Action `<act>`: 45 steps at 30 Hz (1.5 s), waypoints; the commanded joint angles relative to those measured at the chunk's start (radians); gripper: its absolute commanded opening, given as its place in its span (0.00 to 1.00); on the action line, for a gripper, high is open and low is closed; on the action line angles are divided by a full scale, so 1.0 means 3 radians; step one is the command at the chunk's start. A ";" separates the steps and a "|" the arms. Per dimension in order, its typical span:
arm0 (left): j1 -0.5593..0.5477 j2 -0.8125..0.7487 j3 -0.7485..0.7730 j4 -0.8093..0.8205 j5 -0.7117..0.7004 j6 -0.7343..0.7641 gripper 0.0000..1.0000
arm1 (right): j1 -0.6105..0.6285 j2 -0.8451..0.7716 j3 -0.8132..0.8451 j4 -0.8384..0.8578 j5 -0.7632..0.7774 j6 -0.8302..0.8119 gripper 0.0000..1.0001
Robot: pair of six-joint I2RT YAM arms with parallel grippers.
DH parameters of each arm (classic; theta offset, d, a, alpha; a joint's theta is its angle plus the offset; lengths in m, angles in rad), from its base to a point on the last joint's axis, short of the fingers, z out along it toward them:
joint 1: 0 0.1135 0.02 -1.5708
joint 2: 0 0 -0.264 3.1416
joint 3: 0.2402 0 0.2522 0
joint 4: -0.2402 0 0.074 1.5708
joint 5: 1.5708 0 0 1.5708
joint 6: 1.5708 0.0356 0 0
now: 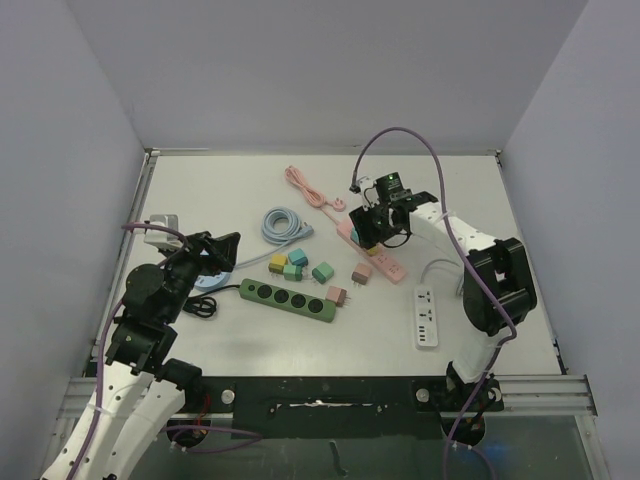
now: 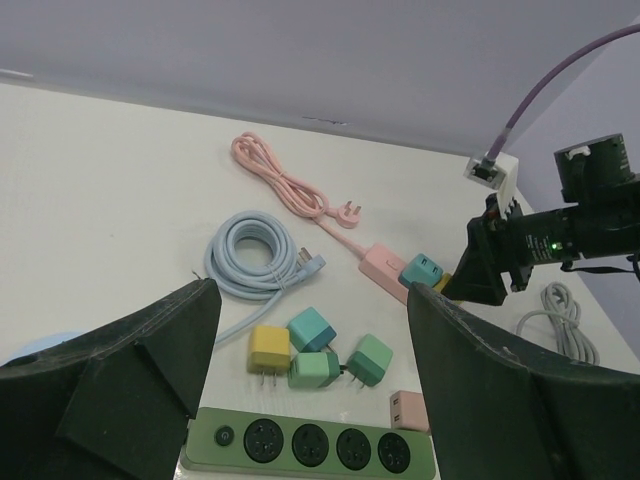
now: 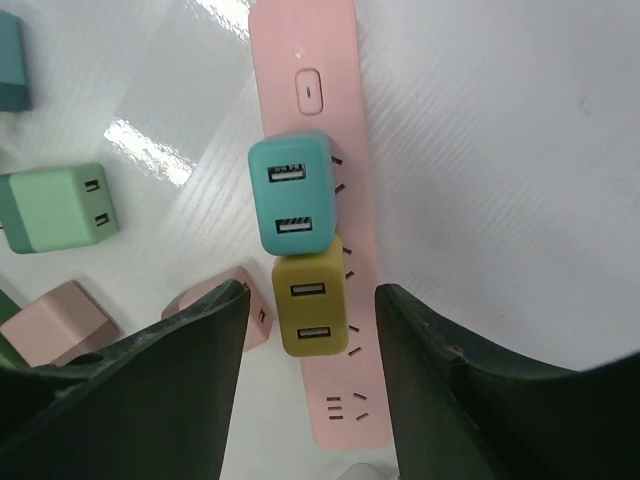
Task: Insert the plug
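While the right claw [image 3: 312, 298] hangs over the pink power strip [image 3: 300, 40], its two fingers stand apart, one on each side of the yellow plug [image 3: 312, 270]. They do not touch it. The yellow plug sits in the strip, pressed right up against a teal plug [image 3: 290, 195]. A loose pink charger [image 3: 205, 293] lies just beside the strip, partly under one finger. A green charger [image 3: 60, 208] lies further off. The left claw [image 2: 312, 295] is wide open and holds nothing, near the green power strip [image 2: 310, 445] and a blue cable coil [image 2: 250, 255].
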State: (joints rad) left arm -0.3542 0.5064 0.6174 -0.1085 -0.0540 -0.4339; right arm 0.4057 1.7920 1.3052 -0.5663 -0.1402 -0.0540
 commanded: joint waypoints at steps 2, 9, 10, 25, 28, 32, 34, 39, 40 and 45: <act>0.0025 -0.0003 0.0028 0.0234 0.0037 -0.0006 0.74 | -0.0032 -0.0160 0.0216 -0.0037 -0.0167 -0.0007 0.53; 0.0025 0.0001 0.0026 0.0234 0.0043 -0.0006 0.74 | -0.0028 -0.0024 0.0209 -0.0196 -0.0101 -0.0107 0.48; 0.0025 0.0004 0.0026 0.0234 0.0043 -0.0010 0.74 | -0.0028 -0.0018 0.0208 -0.0200 -0.0103 -0.0115 0.47; 0.0025 0.0010 0.0026 0.0203 0.0050 0.0002 0.74 | 0.0063 0.0509 0.0040 -0.0261 0.0174 -0.0268 0.00; 0.0025 0.0028 0.0035 0.0206 0.0069 -0.0001 0.74 | 0.0038 0.0788 -0.0047 -0.0282 0.0211 -0.0243 0.00; 0.0023 0.0052 0.0038 0.0201 0.0084 -0.0001 0.74 | 0.0070 0.0780 -0.0161 -0.0158 0.0080 -0.0138 0.00; 0.0023 0.0084 0.0047 0.0220 0.0114 -0.0003 0.74 | 0.0105 0.0625 -0.0148 -0.0108 0.0119 -0.0031 0.00; 0.0022 0.0228 0.0085 0.0285 0.0260 -0.0041 0.74 | 0.0185 -0.0038 0.0030 -0.0045 0.0403 0.0433 0.24; 0.0019 0.0275 0.0095 0.0297 0.0312 -0.0067 0.74 | 0.0195 -0.0184 0.0025 -0.0002 0.0427 0.0505 0.36; 0.0020 0.0725 0.0245 0.0265 0.0768 -0.0292 0.76 | 0.0200 -0.0888 -0.0357 0.0426 0.0434 0.0968 0.62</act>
State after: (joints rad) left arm -0.3515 0.6338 0.6189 -0.0841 0.0490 -0.4606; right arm 0.4595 1.7195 1.2606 -0.5629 -0.0483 0.0856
